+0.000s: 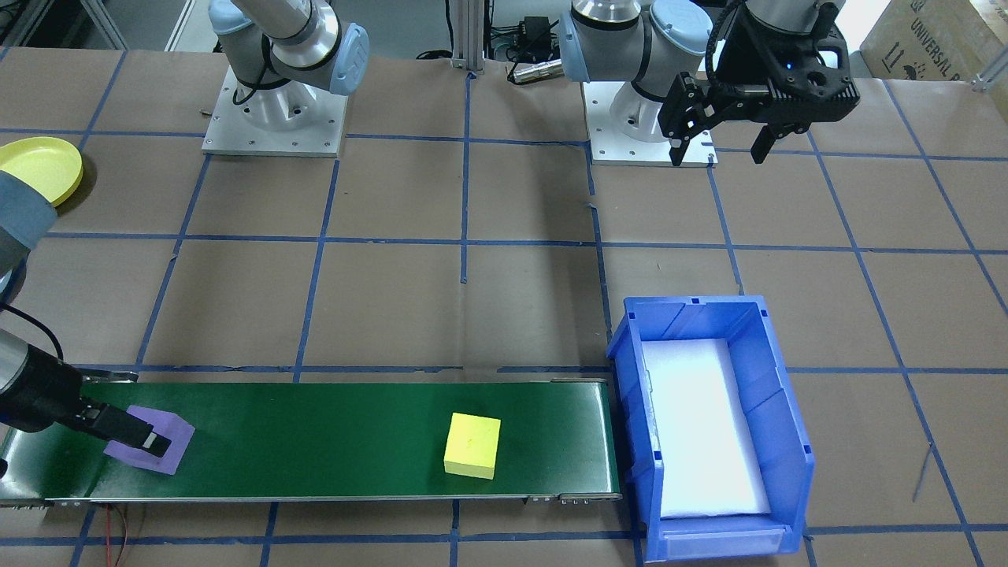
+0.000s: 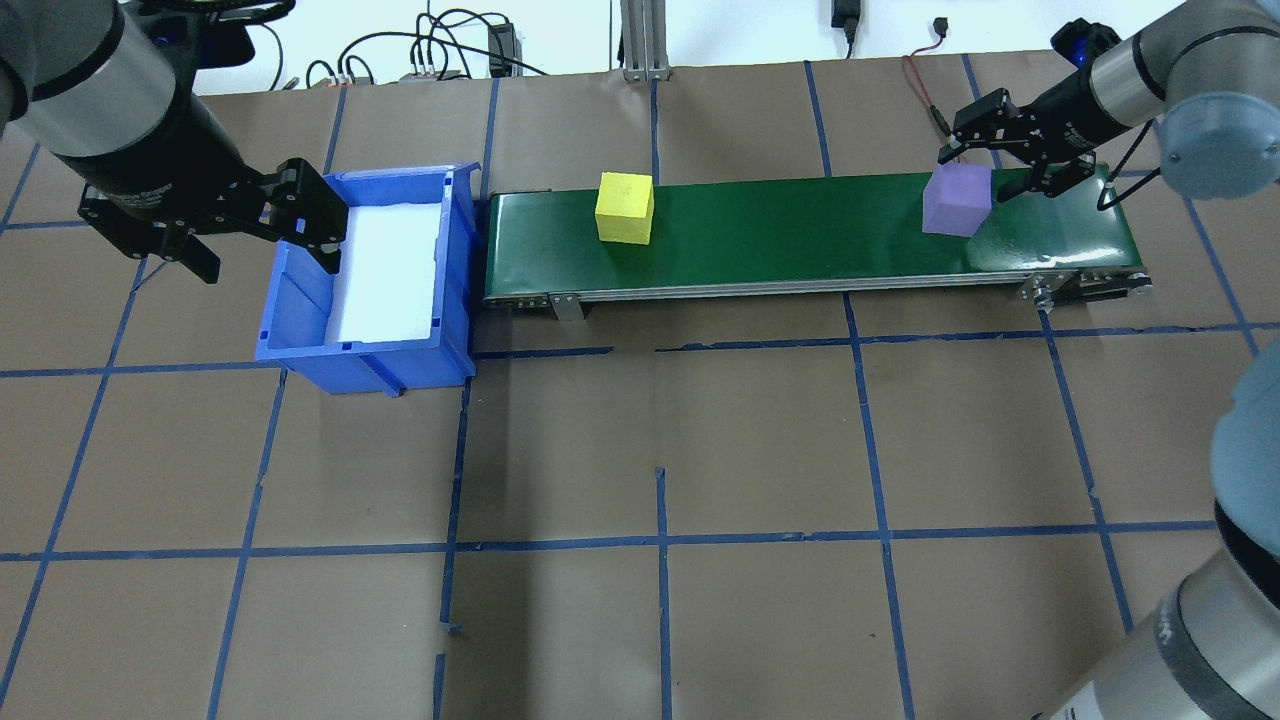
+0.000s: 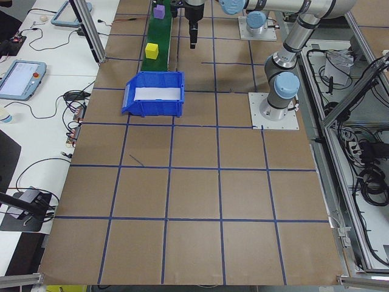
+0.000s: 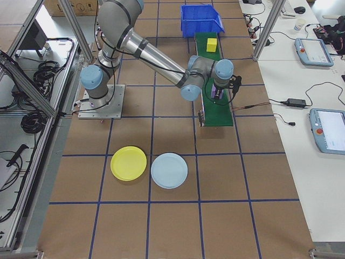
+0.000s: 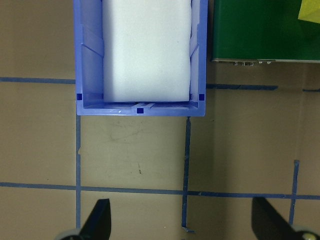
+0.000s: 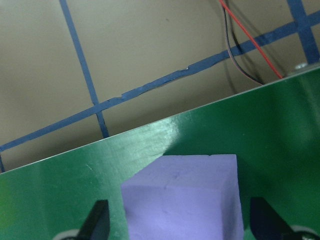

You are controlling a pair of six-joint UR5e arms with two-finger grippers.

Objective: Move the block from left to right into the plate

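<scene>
You have two foam blocks on the green conveyor belt (image 2: 800, 235): one purple block (image 2: 957, 200) at the belt's end on the robot's right, and one yellow block (image 2: 624, 208) nearer the blue bin (image 2: 300, 320).

There is one bin, lined with white foam, standing just beside the belt's other end.

Two plates lie on the tabletop (image 2: 640, 480), side by side and well apart from the belt: one yellow plate (image 4: 128, 163) and one pale blue plate (image 4: 169, 170).

Your right tool (image 2: 1003, 158) straddles the purple block, fingers spread on either side of it and not clamped.

Your left tool (image 2: 262, 238) hangs open by the bin, holding nothing.

A cardboard box (image 1: 937, 39) at the far corner reads "UNIVERSAL".
</scene>
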